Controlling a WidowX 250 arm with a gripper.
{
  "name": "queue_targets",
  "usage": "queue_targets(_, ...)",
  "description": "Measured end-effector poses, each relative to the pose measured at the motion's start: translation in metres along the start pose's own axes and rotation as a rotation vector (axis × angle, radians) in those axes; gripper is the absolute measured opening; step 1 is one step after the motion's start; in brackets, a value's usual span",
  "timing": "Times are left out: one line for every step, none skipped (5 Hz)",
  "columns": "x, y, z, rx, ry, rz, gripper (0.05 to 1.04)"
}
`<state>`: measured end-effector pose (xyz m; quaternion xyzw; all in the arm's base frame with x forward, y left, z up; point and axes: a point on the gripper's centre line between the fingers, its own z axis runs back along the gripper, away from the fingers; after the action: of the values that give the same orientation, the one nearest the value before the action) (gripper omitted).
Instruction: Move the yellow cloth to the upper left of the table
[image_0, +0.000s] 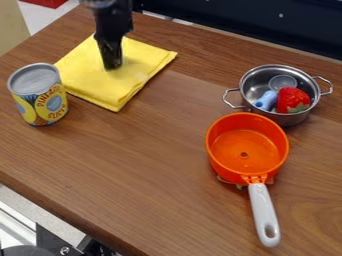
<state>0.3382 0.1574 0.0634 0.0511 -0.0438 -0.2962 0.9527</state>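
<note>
The black gripper (112, 62) hangs down from the top edge at the upper left, its tip over the middle of the yellow cloth (93, 85). Folded flat into a rough square, the cloth lies on the upper left of the wooden table. The gripper hides a strip of the cloth's upper part. Whether its tip touches the cloth cannot be told.
A pineapple can (48, 102) stands close by the cloth's left corner. At the upper right is a metal pot (268, 74) holding a strawberry (291, 100) and a blue item (266, 100). Below it sits an orange saucepan (220, 165), its grey handle pointing to the front.
</note>
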Motion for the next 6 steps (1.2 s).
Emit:
queue_targets(0.002, 0.000, 0.013, -0.010, -0.010, 0.019, 0.189)
queue_targets(0.005, -0.005, 0.029, 0.001, -0.031, 0.016, 0.408)
queue_targets(0.011, -0.021, 0.047, -0.017, -0.062, 0.004, 0.714)
queue_targets(0.022, -0.046, 0.056, -0.030, -0.073, -0.040, 0.967)
queue_targets(0.034, -0.079, 0.069, -0.054, -0.101, -0.121, 0.999)
queue_targets(0.039, -0.124, 0.076, -0.071, -0.097, -0.252, 0.999)
